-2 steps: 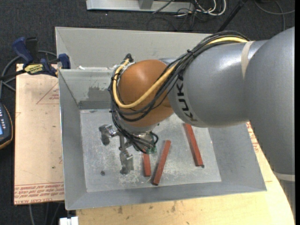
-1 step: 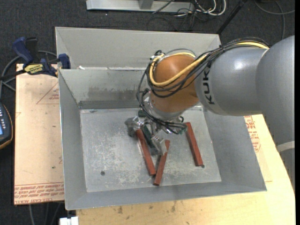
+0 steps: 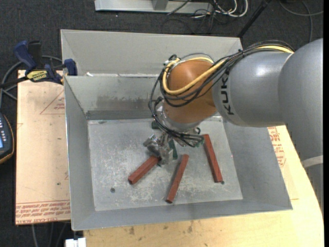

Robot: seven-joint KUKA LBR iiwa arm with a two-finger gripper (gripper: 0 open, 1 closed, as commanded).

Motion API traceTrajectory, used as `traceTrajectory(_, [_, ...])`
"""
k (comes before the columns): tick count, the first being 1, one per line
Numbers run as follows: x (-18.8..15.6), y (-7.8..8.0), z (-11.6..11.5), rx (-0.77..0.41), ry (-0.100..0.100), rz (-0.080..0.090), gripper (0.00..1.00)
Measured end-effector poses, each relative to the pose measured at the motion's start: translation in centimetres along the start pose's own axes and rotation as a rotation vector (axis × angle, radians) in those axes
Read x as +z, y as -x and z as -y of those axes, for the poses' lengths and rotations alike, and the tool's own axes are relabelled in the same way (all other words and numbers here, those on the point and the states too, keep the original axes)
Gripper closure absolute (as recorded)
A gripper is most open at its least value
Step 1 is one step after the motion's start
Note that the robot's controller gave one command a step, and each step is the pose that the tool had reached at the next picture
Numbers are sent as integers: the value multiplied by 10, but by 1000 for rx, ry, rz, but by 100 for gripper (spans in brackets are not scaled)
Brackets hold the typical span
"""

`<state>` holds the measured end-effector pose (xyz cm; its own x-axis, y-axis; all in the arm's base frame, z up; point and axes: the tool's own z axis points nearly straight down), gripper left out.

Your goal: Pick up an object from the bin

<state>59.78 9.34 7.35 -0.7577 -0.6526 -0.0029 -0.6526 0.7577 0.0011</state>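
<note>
- Grey arm (image 3: 267, 86) with its orange cover (image 3: 187, 94) enters from the right of the frame and hides the middle of the bin's (image 3: 77, 117) back floor.
- Its gripper (image 3: 162, 151) is low at the bin's centre; whether it is apart or together cannot be told.
- Below it, the left red-brown stick (image 3: 144, 170) lies flat, its long axis running from lower left up to the gripper.
- Just right, the middle stick (image 3: 176, 179) lies steeply slanted.
- Further right, the right stick (image 3: 213, 158) lies nearly upright in the frame.
</note>
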Motion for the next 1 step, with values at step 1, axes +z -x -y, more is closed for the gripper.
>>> traceTrajectory(1, [-153,-3,9,-105,-7,8,100])
